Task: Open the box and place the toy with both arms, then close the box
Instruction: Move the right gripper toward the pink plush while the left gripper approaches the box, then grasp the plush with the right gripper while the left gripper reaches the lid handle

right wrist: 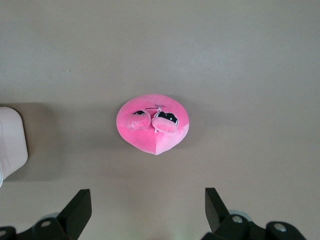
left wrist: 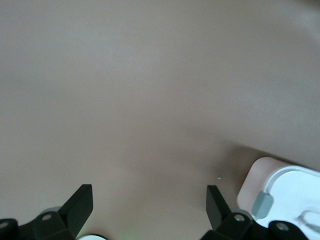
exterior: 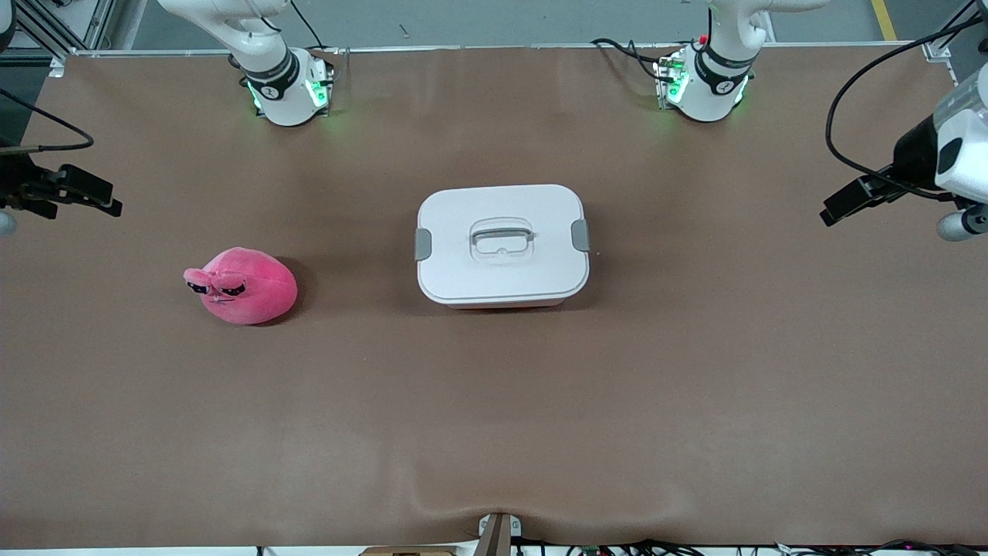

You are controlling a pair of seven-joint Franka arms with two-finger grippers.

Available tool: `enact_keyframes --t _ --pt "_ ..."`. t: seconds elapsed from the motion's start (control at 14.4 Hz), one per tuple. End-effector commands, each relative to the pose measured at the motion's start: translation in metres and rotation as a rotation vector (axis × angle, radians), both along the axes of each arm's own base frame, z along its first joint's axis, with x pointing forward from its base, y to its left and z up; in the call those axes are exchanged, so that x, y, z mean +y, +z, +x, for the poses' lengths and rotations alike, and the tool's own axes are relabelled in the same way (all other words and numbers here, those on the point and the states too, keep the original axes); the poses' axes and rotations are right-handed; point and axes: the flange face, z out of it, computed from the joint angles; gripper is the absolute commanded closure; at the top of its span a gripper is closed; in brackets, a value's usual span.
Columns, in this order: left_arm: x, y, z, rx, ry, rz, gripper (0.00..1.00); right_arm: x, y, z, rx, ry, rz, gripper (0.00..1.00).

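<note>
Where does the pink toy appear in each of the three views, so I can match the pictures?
Front view: the toy lies on the table toward the right arm's end, beside the closed box.
Left wrist view: the toy is not in it; only a corner of the box shows.
Right wrist view: the toy sits mid-picture, above the open right hand.
Shared landmark: the box.

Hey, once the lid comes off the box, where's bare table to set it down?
Bare table spans the whole stretch nearer the front camera than the box and toy. The gap between toy and box is free, as is the patch from the box toward the left arm's end. Nowhere is crowded. Left gripper and right gripper hang open, waiting.
</note>
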Motion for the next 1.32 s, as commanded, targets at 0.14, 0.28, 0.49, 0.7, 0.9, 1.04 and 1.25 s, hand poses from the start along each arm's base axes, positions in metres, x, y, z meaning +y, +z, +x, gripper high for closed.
enact_keyframes --t 0.14,0.28,0.49,0.7,0.9,1.04,1.25 --pt "-0.043 -0.002 0.000 0.015 0.120 -0.009 0.00 0.012 -0.016 0.004 -0.020 0.033 -0.004 0.00" --pt "-0.057 -0.009 0.001 0.030 0.149 -0.006 0.00 0.019 -0.021 0.006 -0.031 0.046 -0.004 0.00" --pt "-0.086 -0.014 -0.001 0.034 0.204 0.000 0.00 0.027 -0.045 0.009 -0.038 0.061 -0.005 0.00" --pt "-0.111 -0.025 0.002 0.050 0.249 0.000 0.00 0.033 -0.063 0.011 -0.049 0.070 -0.007 0.00" --pt "-0.132 -0.035 0.005 0.060 0.279 0.001 0.00 0.037 -0.088 0.013 -0.072 0.129 -0.006 0.00" --pt "-0.144 -0.040 0.007 0.052 0.312 -0.009 0.00 0.037 -0.110 0.014 -0.101 0.164 -0.008 0.00" --pt "-0.167 -0.044 0.003 0.045 0.385 -0.018 0.00 0.050 -0.136 0.016 -0.093 0.192 -0.015 0.00"
